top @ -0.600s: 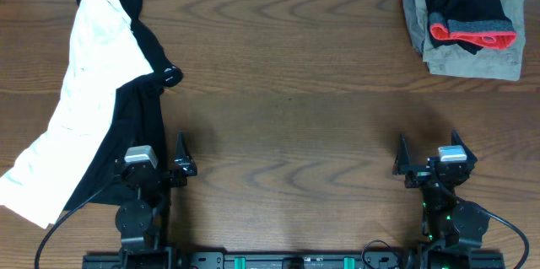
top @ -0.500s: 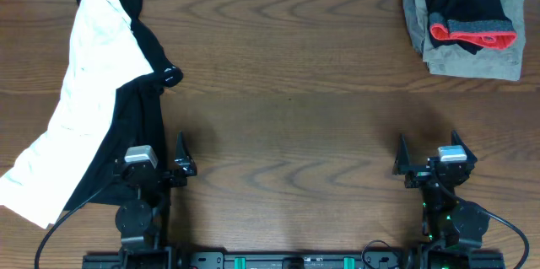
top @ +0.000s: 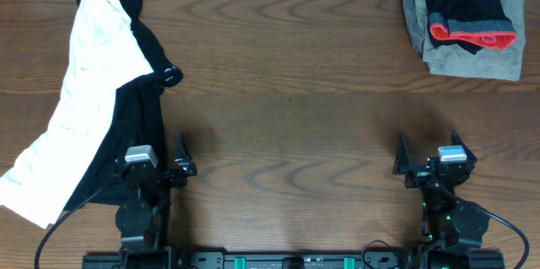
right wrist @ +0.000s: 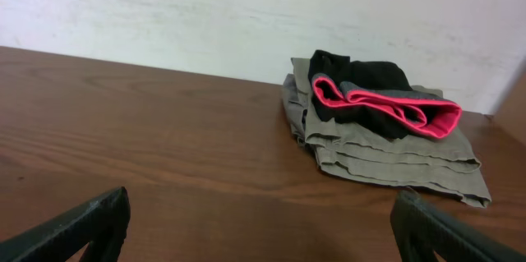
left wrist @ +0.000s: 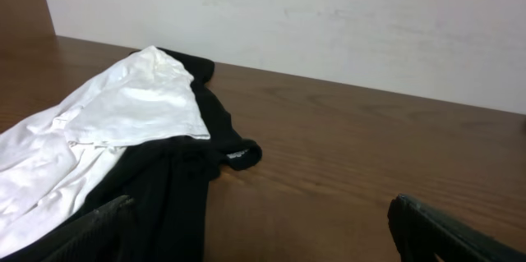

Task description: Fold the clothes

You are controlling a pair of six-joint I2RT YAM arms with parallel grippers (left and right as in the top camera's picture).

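Observation:
The clothes lie crumpled at the table's left: a white T-shirt [top: 89,92] draped over a black garment [top: 142,126] with a small white logo. The left wrist view shows the white T-shirt [left wrist: 123,106] on the black garment [left wrist: 177,188], ahead and to the left. My left gripper [top: 153,144] is raised at the front left, at the black garment's near edge, open and empty [left wrist: 261,206]. My right gripper [top: 429,144] sits at the front right, open over bare wood [right wrist: 263,196].
A folded olive garment [top: 472,58] with a black, grey and red piece [top: 468,8] on top lies at the back right corner, also seen as the olive garment [right wrist: 394,159] in the right wrist view. A pale wall runs behind the wooden table [top: 287,92].

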